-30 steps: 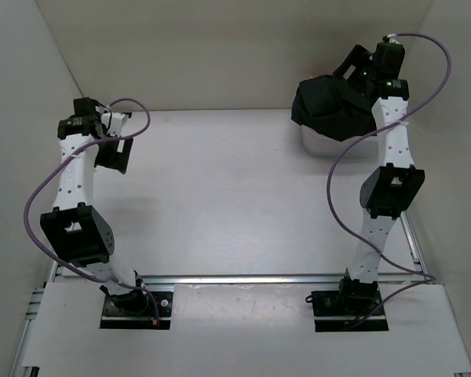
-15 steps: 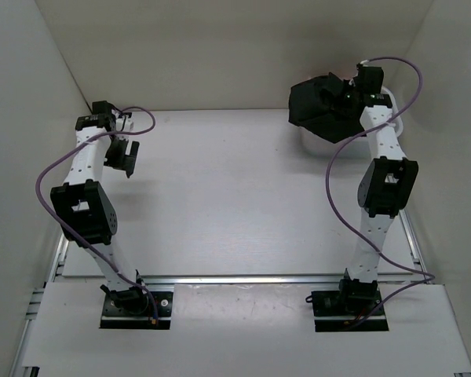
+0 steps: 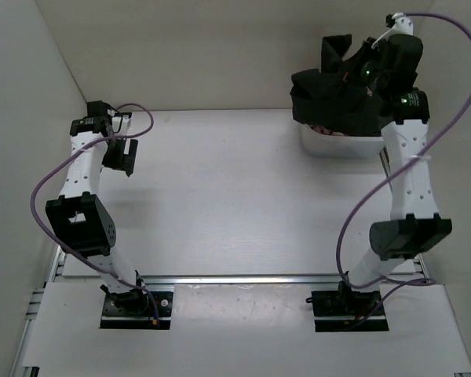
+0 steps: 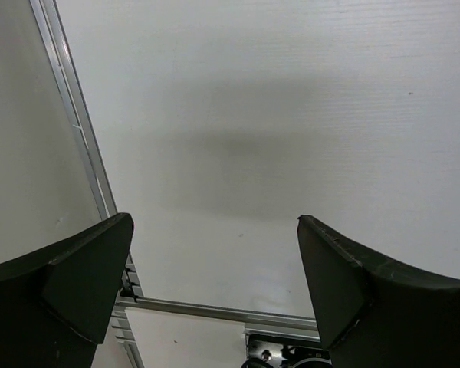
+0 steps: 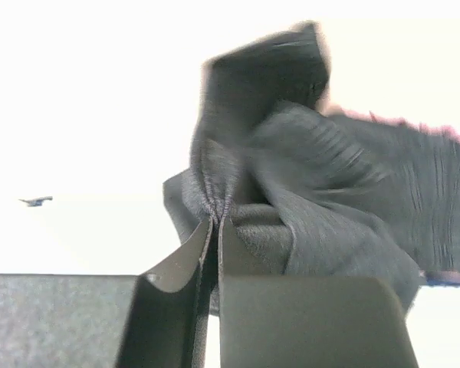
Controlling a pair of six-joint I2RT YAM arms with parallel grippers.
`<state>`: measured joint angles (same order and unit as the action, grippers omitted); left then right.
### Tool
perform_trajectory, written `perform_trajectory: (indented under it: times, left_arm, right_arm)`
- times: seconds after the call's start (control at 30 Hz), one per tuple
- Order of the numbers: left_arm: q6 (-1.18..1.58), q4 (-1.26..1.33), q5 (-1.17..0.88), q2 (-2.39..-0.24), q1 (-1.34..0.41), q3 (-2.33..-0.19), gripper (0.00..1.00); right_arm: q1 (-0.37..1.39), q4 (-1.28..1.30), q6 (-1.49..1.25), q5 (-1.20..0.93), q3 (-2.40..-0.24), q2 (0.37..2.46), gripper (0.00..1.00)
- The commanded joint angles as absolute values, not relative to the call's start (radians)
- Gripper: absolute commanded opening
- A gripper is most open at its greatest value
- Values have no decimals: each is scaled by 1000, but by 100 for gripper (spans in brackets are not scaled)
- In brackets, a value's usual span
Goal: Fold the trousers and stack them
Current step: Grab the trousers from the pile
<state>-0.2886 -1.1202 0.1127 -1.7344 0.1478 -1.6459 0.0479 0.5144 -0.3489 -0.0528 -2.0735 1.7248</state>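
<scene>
A: How far along are we with the trousers [image 3: 334,106]?
B: Barely begun, we'd judge. Our right gripper [image 5: 215,222] has its jaws pressed together on a pinch of the black cloth. The fabric sits right between the tips, and the rest bunches out beyond them and to their right.
A: And below the jaws?
B: The bundle hangs crumpled under them, with its lower part at the rim of the white bin [image 3: 341,148]. We cannot tell whether any of it rests inside.
A: What of our left gripper [image 4: 215,224]?
B: Its jaws are wide apart with nothing between them — only bare table [image 4: 291,115] beyond the tips, well apart from the cloth.
A: So what is left?
B: Nearly all of it, as we read it. The trousers are not yet laid out on the table, no leg is flattened, no fold is made, nothing is stacked. We'd expect the spreading to need both grippers.
</scene>
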Motion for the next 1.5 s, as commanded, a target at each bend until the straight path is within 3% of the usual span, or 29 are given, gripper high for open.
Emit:
perform_trajectory:
  times: [0.0, 0.13, 0.3, 0.43, 0.6, 0.73, 0.8, 0.83, 0.87, 0.97, 1.03, 1.07, 1.17, 1.33, 1.47]
  left_arm:
    - [-278, -1104, 64, -1632, 147, -1637, 100]
    - [-278, -1104, 55, -1606, 147, -1637, 100]
    - [-278, -1104, 55, -1556, 147, -1637, 100]
    - [-287, -1104, 55, -1536, 147, -1647, 100]
    - [-296, -1095, 129, -1525, 147, -1657, 100]
    - [-296, -1048, 227, -1503, 169, -1615, 100]
    - [-310, -1025, 238, -1493, 210, -1600, 100]
    - [-325, -1016, 238, -1483, 221, -1588, 100]
    - [-336, -1003, 247, -1483, 221, -1588, 100]
    - [-360, -1003, 256, -1483, 233, -1548, 100]
    - [-394, -1003, 220, -1492, 210, -1526, 100]
    - [-403, -1003, 203, -1493, 198, -1497, 100]
    - [-426, -1003, 129, -1493, 115, -1427, 100]
    - [-423, -970, 185, -1584, -125, -1263, 100]
    - [-393, -893, 293, -1690, -212, -1201, 100]
  right_arm:
    - [115, 414, -275, 20, -2169, 1583, 0]
    - [279, 387, -186, 43, -2244, 1523, 0]
    - [622, 192, -158, 44, -2233, 1493, 0]
    - [828, 130, -170, 5, -2321, 1593, 0]
    - [960, 276, -192, -67, -2470, 1871, 0]
    - [994, 497, -192, -72, -2413, 1989, 4]
    - [994, 590, -192, -165, -2413, 2022, 34]
    - [994, 685, -183, -216, -2422, 2045, 68]
    - [985, 727, -172, -262, -2422, 2045, 81]
    - [965, 808, -153, -286, -2324, 1956, 99]
    - [913, 740, -193, -240, -2167, 1782, 99]
    - [885, 644, -215, -210, -1981, 1716, 99]
    - [654, 591, -343, -22, -1722, 1473, 99]
    - [256, 643, -508, 63, -1452, 1330, 99]
    - [117, 544, -509, 74, -1309, 1341, 99]
